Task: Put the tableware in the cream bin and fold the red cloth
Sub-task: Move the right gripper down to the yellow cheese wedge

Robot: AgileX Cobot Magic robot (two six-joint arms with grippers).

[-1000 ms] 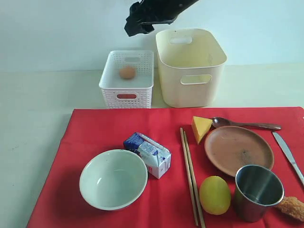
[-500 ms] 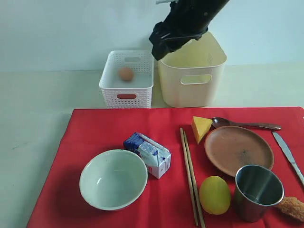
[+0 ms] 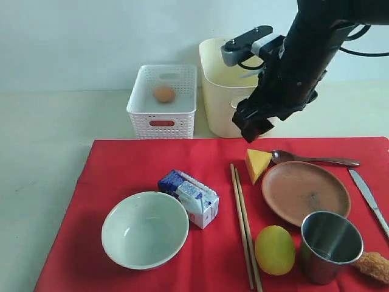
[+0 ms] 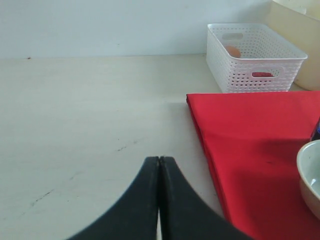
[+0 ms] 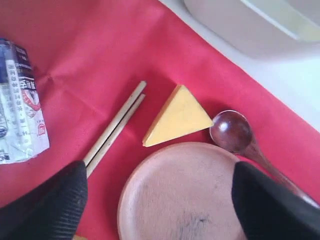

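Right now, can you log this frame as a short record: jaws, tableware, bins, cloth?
left jaws: shut, empty, over bare table
right jaws: open, empty, above cheese and brown plate
tableware on red cloth: green bowl, brown plate, steel cup, chopsticks, spoon, knife
cream bin: behind cloth, beside white basket
white basket: holds egg
red cloth: spread flat, unfolded

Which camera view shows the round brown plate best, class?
The exterior view: nearly the whole round brown plate shows there. The right wrist view crops the plate at the frame edge; the left wrist view misses it.
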